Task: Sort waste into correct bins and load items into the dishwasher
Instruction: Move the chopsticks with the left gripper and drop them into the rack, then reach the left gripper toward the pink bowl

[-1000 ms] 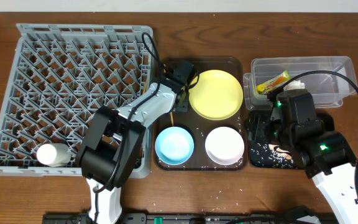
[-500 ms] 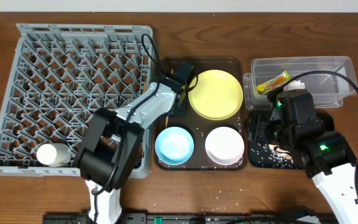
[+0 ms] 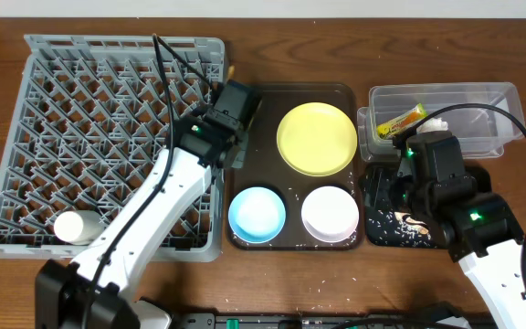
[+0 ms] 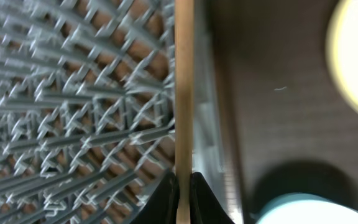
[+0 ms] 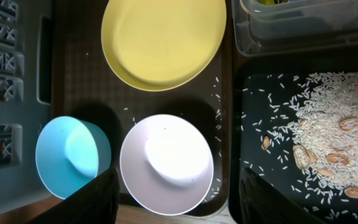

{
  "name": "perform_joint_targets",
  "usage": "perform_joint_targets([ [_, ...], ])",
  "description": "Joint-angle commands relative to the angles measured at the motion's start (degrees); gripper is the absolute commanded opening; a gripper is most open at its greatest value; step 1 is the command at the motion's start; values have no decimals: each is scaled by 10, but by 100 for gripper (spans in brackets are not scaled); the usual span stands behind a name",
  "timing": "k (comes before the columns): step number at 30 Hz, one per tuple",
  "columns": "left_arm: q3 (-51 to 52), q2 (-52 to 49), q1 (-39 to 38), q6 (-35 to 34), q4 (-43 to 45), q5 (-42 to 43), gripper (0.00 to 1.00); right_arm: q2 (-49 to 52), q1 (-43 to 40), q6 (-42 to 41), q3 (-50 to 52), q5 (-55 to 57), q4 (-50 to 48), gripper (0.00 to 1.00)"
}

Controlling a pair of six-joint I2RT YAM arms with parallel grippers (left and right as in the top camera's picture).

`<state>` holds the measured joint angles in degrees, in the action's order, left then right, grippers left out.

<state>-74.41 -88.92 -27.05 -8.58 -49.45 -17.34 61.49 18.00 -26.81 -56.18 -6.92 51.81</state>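
Observation:
My left gripper [image 3: 229, 106] [image 4: 183, 186] is shut on a thin wooden chopstick [image 4: 184, 93] and holds it over the right edge of the grey dish rack [image 3: 108, 137] [image 4: 73, 112]. The yellow plate [image 3: 317, 137] [image 5: 163, 40], the light blue bowl [image 3: 257, 213] [image 5: 72, 155] and the white bowl [image 3: 330, 212] [image 5: 166, 163] sit on the dark brown tray [image 3: 261, 164]. My right gripper [image 5: 176, 205] is open and empty above the white bowl. The yellow-green wrapper [image 3: 400, 121] and white tissue [image 3: 436, 123] lie in the clear tub [image 3: 482, 96]. Rice crumbs [image 5: 316, 118] cover the black tray [image 3: 377, 228] [image 5: 253, 149].
A white cup [image 3: 78, 227] lies in the rack's near left corner. Stray rice grains [image 5: 216, 115] dot the brown tray's right side. Bare wooden table [image 3: 290, 283] runs along the front.
My left gripper has lifted the chopstick off the brown tray and moved left and up toward the rack's right edge. The right arm has not moved.

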Motion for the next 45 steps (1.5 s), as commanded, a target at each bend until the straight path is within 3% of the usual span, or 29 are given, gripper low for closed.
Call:
perform_joint_targets([
  [1,45,-34,45,-17,2,-26,8,0,-3,-6,-3,-2,1,60],
  [5,50,-48,65,10,28,79,9,0,-3,-6,-3,-2,-1,60],
  [9,50,-47,65,15,32,114,11,0,-3,-6,-3,-2,0,60],
  [10,50,-47,65,15,30,114,15,0,-3,-6,-3,-2,1,60],
  [12,45,-45,65,15,22,113,34,0,-3,-6,-3,-2,0,60],
  [13,38,-43,65,14,14,113,36,0,-3,-6,-3,-2,0,60],
  [16,0,-3,65,-7,-33,115,35,0,-3,-5,-3,-2,1,60],
  [21,-9,84,49,-9,-53,285,35,0,-3,-6,-3,-2,0,61],
  [26,1,95,-23,-12,-67,309,37,0,-3,-6,-3,-2,1,61],
  [29,31,69,-88,-33,-38,309,39,0,-3,-6,-3,-2,2,61],
  [32,49,21,-139,-50,7,309,51,0,-3,-6,-3,-2,6,61],
  [36,50,-65,-173,-51,60,308,58,0,-3,-6,-3,-2,6,61],
  [42,50,-167,-174,-66,119,354,57,0,-3,-6,-3,-2,9,61],
  [44,50,-187,-174,-65,134,376,52,0,-3,-6,-3,-2,7,62],
  [45,50,-198,-174,-66,140,377,43,0,-3,-6,-3,-2,7,62],
])
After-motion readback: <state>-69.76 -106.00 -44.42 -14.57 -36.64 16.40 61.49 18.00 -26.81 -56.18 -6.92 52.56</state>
